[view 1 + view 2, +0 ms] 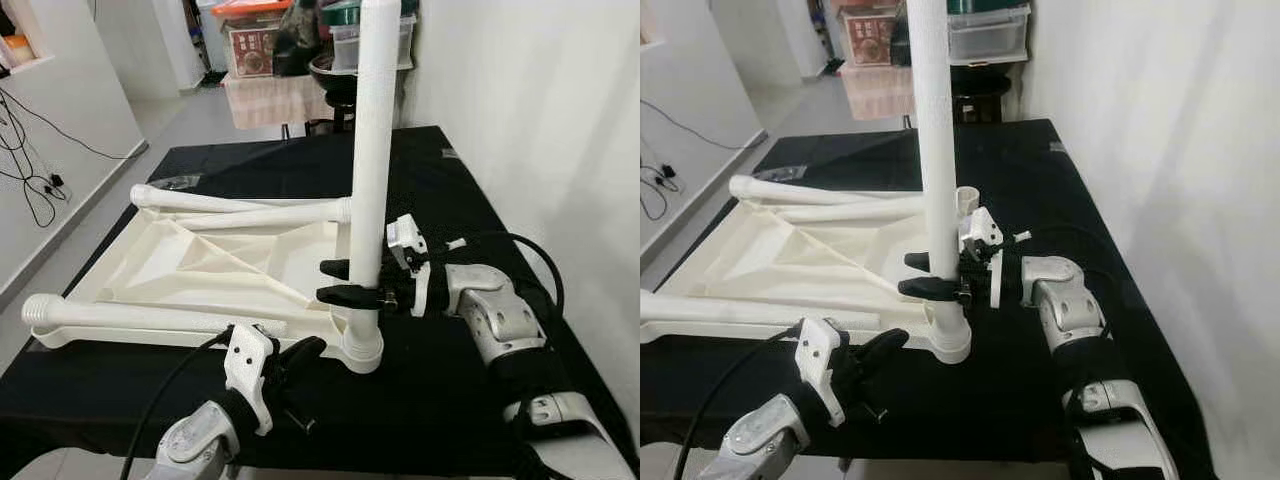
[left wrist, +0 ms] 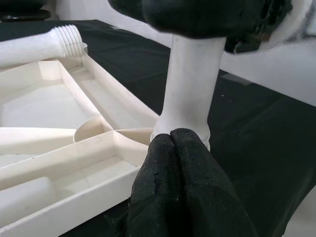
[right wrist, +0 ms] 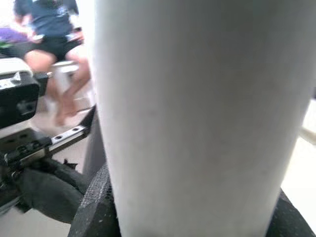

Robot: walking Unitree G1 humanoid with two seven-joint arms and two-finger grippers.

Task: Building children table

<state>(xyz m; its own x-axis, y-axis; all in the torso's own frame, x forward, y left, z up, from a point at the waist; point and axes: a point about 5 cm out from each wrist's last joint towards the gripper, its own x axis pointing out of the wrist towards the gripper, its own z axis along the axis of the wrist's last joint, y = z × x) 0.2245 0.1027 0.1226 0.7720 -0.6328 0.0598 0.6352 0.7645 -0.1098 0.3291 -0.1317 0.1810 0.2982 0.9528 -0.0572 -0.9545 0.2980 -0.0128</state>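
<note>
At my nine o'clock a loose table leg (image 1: 150,318) lies along the near edge of the upturned white tabletop (image 1: 215,262), its threaded end pointing left. A second loose leg (image 1: 240,207) lies across the far edge, toward eleven o'clock. The tabletop rests underside up on the black-covered table (image 1: 120,385).

My left gripper (image 1: 305,352) sits at about six o'clock, low and near me. Its two black fingers (image 2: 182,192) are pressed together with nothing between them, tips just at the base of the upright leg (image 1: 372,150), by the corner socket (image 1: 362,350). From the wrist camera I cannot tell whether the tips actually touch the socket collar or only sit just beside it.

At twelve o'clock the upright leg stands vertical in that near right corner socket. My right gripper (image 1: 350,283) reaches in from three o'clock and has both fingers clamped around the leg's lower part, above the socket. In the right wrist view the white leg (image 3: 197,118) sits tight against the finger pad, and a seated person (image 3: 47,29) shows behind.
</note>
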